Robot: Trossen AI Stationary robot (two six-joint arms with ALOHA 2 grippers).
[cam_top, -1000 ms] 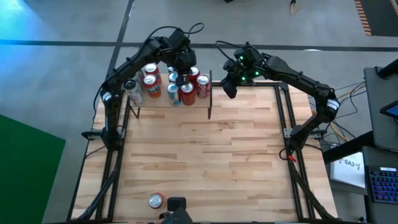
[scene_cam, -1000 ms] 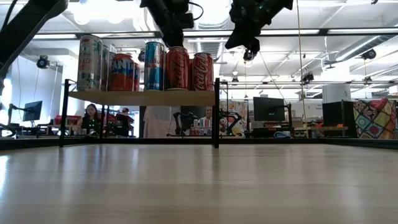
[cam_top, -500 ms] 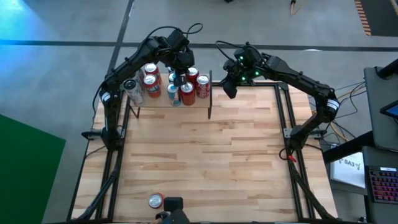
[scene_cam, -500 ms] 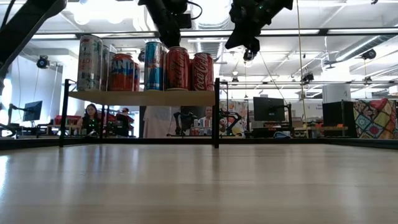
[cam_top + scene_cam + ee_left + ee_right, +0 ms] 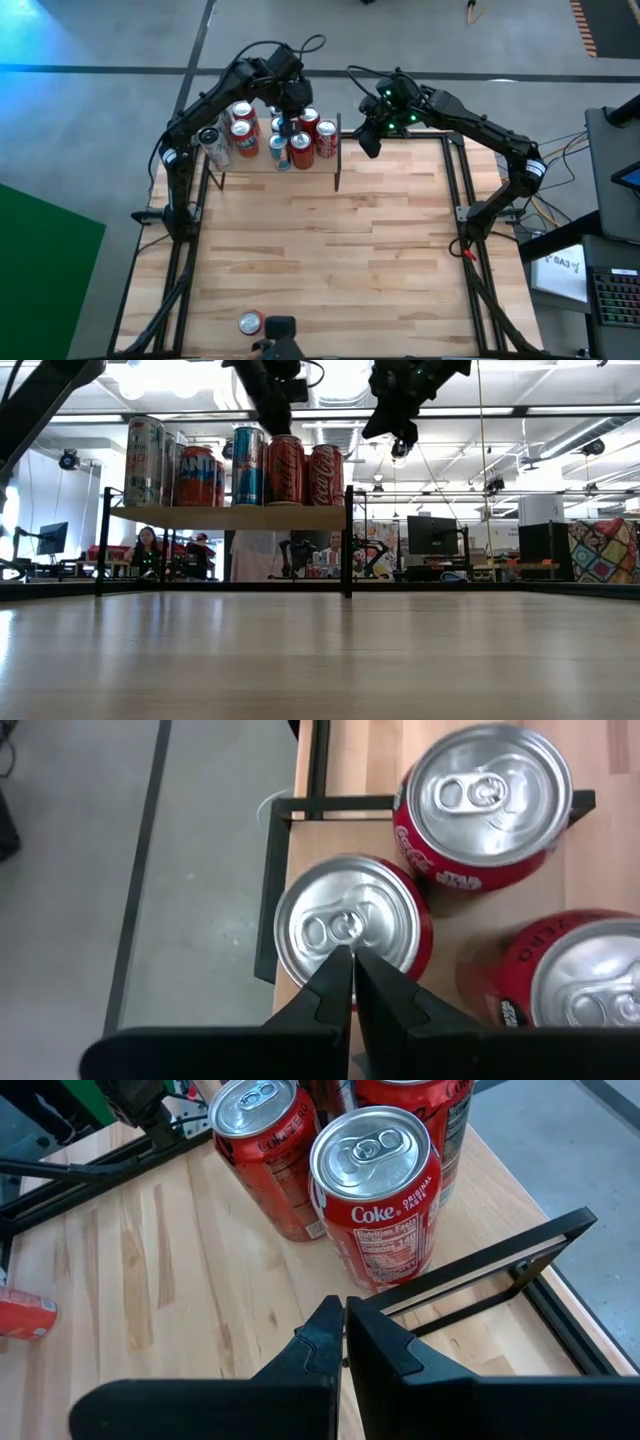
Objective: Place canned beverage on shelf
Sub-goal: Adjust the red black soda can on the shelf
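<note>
cans point(image 5: 300, 150) upright on shelf point(image 5: 230, 517) | left fingers point(image 5: 352, 982) closed above them

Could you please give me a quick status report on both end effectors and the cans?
Left end effector shut, empty, above the shelf. Right end effector shut, empty, beside the shelf. Cans upright on the shelf; one can lies at the table's near edge.

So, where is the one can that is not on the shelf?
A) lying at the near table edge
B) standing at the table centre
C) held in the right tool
A: the high view shows the stray can at the near edge, far from the shelf.
</note>
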